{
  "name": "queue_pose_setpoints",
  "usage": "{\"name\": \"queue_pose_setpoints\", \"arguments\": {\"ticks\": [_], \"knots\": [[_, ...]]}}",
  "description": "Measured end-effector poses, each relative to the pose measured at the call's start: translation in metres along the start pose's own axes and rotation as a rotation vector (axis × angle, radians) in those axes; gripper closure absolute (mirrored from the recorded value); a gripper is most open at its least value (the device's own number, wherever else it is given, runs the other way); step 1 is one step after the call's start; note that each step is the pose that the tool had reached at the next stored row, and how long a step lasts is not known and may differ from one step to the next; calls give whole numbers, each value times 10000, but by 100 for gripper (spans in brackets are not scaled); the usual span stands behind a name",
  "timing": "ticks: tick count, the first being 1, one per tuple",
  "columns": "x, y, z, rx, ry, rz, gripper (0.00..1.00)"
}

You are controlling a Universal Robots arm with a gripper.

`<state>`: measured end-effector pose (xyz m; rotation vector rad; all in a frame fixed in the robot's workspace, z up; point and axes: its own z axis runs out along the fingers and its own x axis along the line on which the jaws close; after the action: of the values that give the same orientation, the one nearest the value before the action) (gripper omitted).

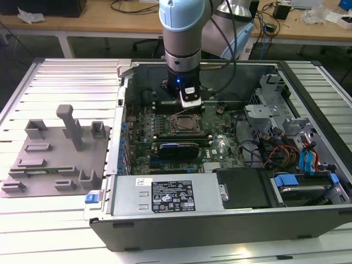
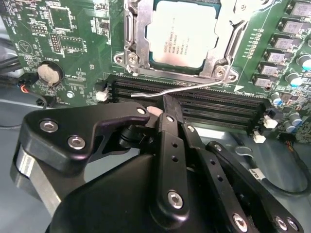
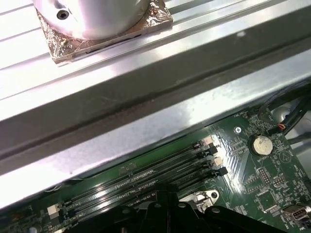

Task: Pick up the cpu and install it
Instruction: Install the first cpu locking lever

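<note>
cpu (image 2: 183,36) in socket (image 2: 132,41), memory slots (image 2: 218,103) beside

There is one cpu (image 2: 183,34), one coin battery (image 2: 49,73), one grey fixture tray (image 1: 60,157) and one computer case (image 1: 220,231).

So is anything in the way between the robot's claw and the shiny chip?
Only a thin metal lever, which lies across the board between the gripper and the socket frame. The cpu sits in that frame with its top uncovered.

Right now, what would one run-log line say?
cpu: lying in socket | gripper: shut, empty, near memory slots
</note>
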<state>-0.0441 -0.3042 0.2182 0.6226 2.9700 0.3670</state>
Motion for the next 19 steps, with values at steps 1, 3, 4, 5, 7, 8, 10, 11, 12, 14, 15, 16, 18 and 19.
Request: {"name": "queue_pose_setpoints", "arguments": {"ticks": [1,3,4,5,7,8,10,11,12,14,15,16,18,19], "knots": [[3,2,-10,-5,1,2,89],[15,6,-42,-20,7,7,89],[20,7,-55,-25,9,10,89],[27,9,-73,-29,10,14,89],[34,11,-93,-33,10,20,89],[33,11,-93,-36,9,26,89],[14,19,-90,-36,9,34,89],[0,24,-88,-36,9,34,89],[-10,28,-85,-38,9,35,89],[-20,28,-76,-37,9,36,89],[-22,24,-74,-36,9,35,89],[-25,16,-70,-38,9,36,89],[-29,7,-71,-38,8,37,89],[-31,0,-68,-40,7,39,89]]}}
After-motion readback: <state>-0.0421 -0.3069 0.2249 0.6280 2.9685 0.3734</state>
